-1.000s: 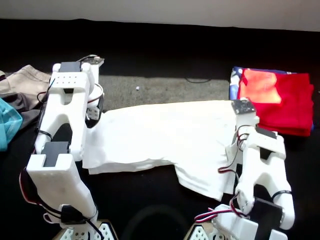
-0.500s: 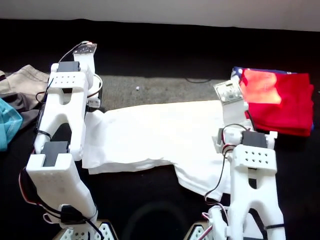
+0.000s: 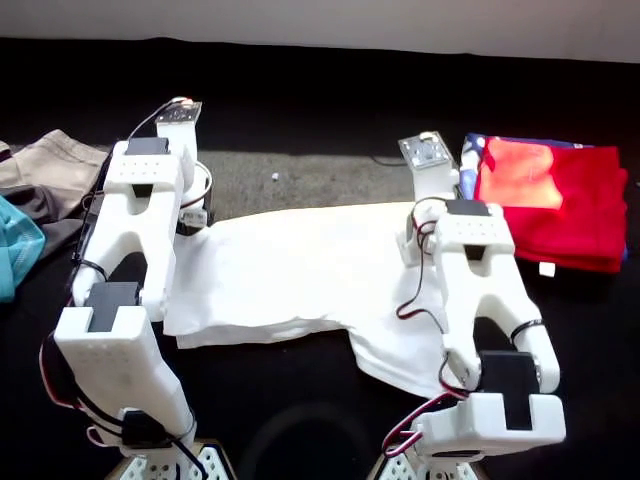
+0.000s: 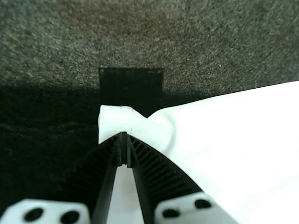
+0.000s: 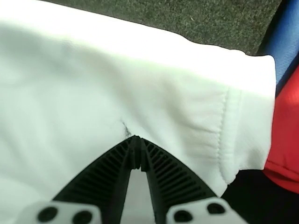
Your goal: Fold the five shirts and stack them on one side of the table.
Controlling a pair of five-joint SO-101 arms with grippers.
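A white shirt [image 3: 310,270] lies spread across the middle of the table. My left gripper [image 4: 122,140] is shut on a bunched corner of the white shirt [image 4: 233,140] at its far left end; in the high view the left gripper [image 3: 195,215] sits under the arm there. My right gripper [image 5: 135,140] is shut over the white shirt [image 5: 93,79], with no cloth between its fingers, just in from the hemmed right edge. In the high view the right gripper [image 3: 425,225] sits near the shirt's far right corner.
A stack of folded shirts, red [image 3: 570,210] over blue [image 3: 468,165], lies at the right, close to the right arm. Unfolded tan [image 3: 45,160] and teal [image 3: 15,250] shirts are piled at the left edge. A grey mat [image 3: 320,180] shows beyond the white shirt.
The right arm has stretched away from its base and to the left, along the shirt's right edge to its far corner. The left arm has shifted only slightly.
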